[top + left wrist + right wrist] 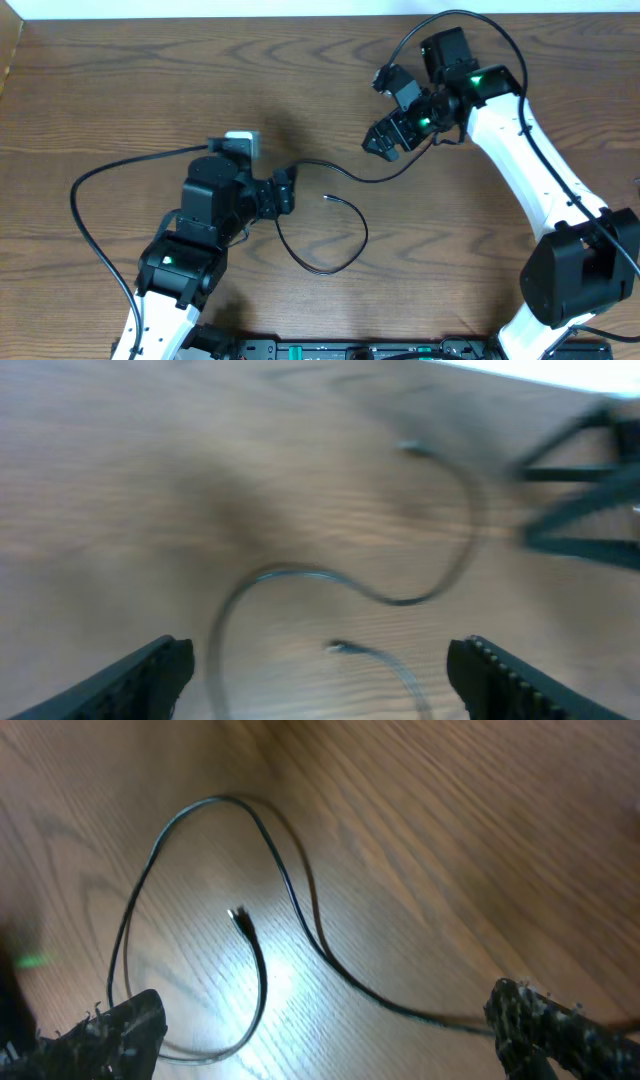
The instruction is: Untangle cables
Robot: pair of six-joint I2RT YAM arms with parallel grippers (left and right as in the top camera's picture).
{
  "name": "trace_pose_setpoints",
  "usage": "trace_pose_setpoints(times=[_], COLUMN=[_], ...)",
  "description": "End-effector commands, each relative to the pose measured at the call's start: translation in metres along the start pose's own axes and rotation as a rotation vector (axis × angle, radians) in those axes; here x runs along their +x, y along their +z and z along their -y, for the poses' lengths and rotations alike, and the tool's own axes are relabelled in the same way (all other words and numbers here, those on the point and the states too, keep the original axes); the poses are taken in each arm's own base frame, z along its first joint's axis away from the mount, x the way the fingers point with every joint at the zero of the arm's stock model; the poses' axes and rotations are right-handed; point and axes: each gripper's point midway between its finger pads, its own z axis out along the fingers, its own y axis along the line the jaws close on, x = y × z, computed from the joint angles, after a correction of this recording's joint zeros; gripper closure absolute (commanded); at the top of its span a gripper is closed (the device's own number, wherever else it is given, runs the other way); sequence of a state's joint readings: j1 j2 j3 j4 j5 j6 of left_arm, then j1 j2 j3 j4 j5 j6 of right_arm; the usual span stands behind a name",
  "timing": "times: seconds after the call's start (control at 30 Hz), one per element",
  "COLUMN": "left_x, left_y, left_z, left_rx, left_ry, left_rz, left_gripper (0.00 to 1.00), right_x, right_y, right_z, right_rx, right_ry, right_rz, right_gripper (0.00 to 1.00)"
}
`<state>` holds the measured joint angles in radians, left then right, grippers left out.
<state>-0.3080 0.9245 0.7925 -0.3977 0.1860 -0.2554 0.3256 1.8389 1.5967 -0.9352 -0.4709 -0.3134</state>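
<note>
One thin black cable lies loose on the wooden table. It curls into an open loop, and its plug end lies inside the curl. My left gripper hovers over the loop's left side, its jaws wide apart and empty. In the blurred left wrist view the plug end lies on the table between the fingers. My right gripper is open above the cable's far stretch. The right wrist view shows the cable running toward the right finger, and the plug end.
The left arm's thick black cable arcs over the table's left half. The right arm's own cable loops near the back edge. A black rail runs along the front edge between the two arm bases.
</note>
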Motion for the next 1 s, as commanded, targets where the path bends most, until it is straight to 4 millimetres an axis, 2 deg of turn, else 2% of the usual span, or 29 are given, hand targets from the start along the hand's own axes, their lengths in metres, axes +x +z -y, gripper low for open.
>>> trace_pose_setpoints(times=[0.0, 0.13, 0.23, 0.5, 0.63, 0.8, 0.97], left_x=[-0.004, -0.012, -0.014, -0.019, -0.014, -0.004, 0.006], left_y=[-0.008, -0.008, -0.013, -0.009, -0.001, 0.012, 0.024], left_z=[0.035, 0.014, 0.012, -0.037, -0.054, -0.063, -0.087], left_rx=[0.235, 0.207, 0.309, 0.391, 0.411, 0.397, 0.264], left_ry=[0.105, 0.064, 0.083, -0.056, -0.130, -0.174, -0.197], left_rz=[-0.003, 0.015, 0.011, -0.001, -0.028, -0.072, -0.110], left_gripper=[0.10, 0.09, 0.08, 0.07, 0.06, 0.06, 0.05], right_x=[-0.003, -0.008, -0.007, -0.004, 0.008, 0.021, 0.030], right_y=[0.005, 0.005, 0.004, 0.010, 0.030, 0.065, 0.101], right_z=[-0.011, -0.009, -0.009, -0.017, -0.018, -0.019, -0.024], right_rx=[-0.009, -0.003, -0.004, -0.034, -0.051, -0.098, -0.121], right_ry=[-0.008, -0.001, 0.006, 0.005, 0.016, 0.062, 0.068], right_rz=[0.004, 0.023, 0.021, 0.010, -0.026, -0.087, -0.133], right_gripper=[0.01, 0.01, 0.01, 0.01, 0.01, 0.01, 0.01])
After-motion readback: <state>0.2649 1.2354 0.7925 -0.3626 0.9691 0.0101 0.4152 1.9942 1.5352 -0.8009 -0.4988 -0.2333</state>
